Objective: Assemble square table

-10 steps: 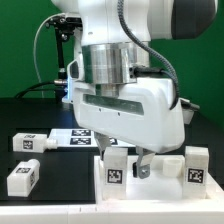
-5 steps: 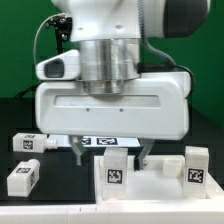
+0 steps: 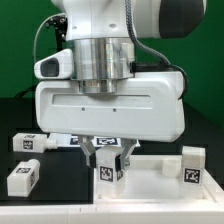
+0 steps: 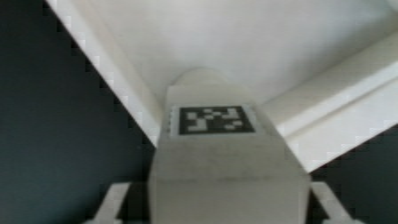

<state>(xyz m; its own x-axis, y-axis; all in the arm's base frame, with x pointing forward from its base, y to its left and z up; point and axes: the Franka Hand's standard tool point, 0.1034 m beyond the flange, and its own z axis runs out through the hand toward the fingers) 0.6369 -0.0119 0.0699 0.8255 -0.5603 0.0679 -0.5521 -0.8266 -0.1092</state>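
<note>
One leg (image 3: 108, 172) stands upright between the jaws, which are pressed against its two flanks, so I read this as a grasp on it. The wrist view agrees: the leg (image 4: 217, 150) fills the gap between the two fingers, its tag facing the camera. It sits at the end of the square top (image 3: 155, 173) that lies on the exterior view's left. It stands on the top and is not clear of it.

The step in hand looks like screwing a leg into the top, with assembly well under way, since two legs stand at the top's corners. The next move calls for turning the leg where it stands, then letting go to take a fresh grip. The leg already stands at its corner, so no target needs finding first.

A second leg (image 3: 193, 166) stands on the top at the exterior view's right, well apart from the jaws. Two more legs (image 3: 28, 143) (image 3: 22, 178) lie on the dark table (image 3: 65, 165) at the exterior view's left. The marker board (image 3: 66, 139) lies just behind the grasp. The broad wrist housing sits above the top and leaves most of it in view.
</note>
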